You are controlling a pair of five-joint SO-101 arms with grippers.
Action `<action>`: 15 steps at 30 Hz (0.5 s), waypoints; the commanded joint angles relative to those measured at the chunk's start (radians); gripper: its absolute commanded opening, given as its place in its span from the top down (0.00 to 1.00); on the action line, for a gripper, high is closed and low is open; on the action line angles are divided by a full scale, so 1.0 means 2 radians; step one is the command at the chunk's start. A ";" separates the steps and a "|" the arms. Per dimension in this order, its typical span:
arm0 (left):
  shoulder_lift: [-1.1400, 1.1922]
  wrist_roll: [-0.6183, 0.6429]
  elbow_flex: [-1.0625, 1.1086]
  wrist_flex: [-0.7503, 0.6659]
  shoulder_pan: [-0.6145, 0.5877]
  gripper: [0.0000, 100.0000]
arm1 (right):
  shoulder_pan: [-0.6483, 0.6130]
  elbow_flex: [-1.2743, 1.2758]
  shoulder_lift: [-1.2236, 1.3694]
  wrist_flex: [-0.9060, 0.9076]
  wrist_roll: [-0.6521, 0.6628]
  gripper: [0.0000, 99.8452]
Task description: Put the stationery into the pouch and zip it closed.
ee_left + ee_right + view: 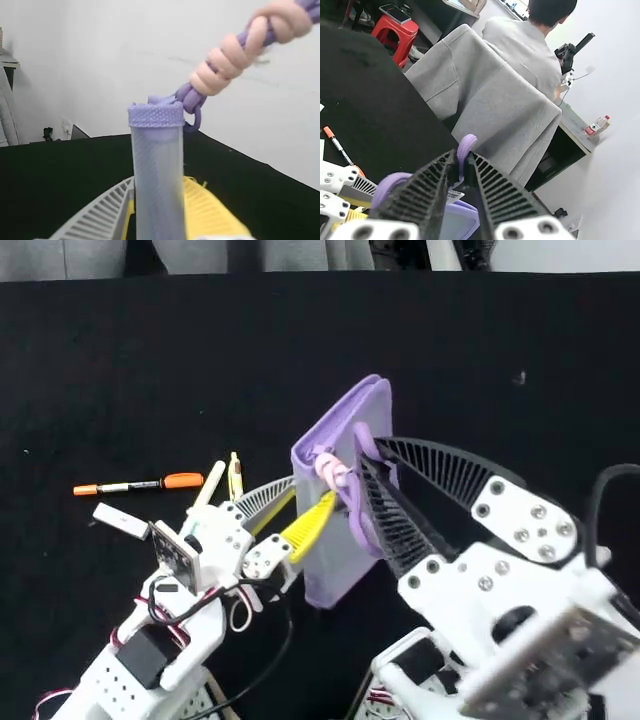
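The left end effector [306, 508] clamps the upright pouch [345, 430]. The right end effector [362, 482] pinches its loop [466, 145]. The marker [140, 484] lies nearer the left.

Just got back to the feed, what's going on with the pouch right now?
Both arms hold the purple fabric pouch upright. The left gripper, with white and yellow fingers, is clamped on the pouch's edge. The right gripper, with black fingers, is shut on a purple loop near its top. The orange marker, yellow pen, pale pen and white block lie on the black table, not yet in the pouch.
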 commanded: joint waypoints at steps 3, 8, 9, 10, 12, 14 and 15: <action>0.002 -0.005 0.003 -0.018 0.001 0.95 | 0.002 0.003 -0.013 0.005 -0.004 0.99; 0.002 -0.005 0.004 -0.013 0.001 0.97 | 0.002 0.003 -0.016 0.005 -0.004 0.99; 0.002 -0.005 0.004 -0.012 0.001 0.97 | 0.002 0.003 -0.015 0.005 -0.004 0.99; 0.002 -0.005 0.004 -0.012 0.001 0.97 | 0.003 0.003 -0.013 0.004 -0.004 0.99; 0.002 -0.005 0.000 -0.002 0.001 0.97 | 0.005 0.003 -0.012 0.000 -0.004 0.99; 0.002 -0.012 -0.009 0.014 0.001 0.97 | 0.005 0.003 -0.012 -0.014 -0.004 0.99; 0.002 -0.035 -0.020 0.022 0.001 0.97 | 0.005 0.003 -0.012 -0.021 -0.003 0.99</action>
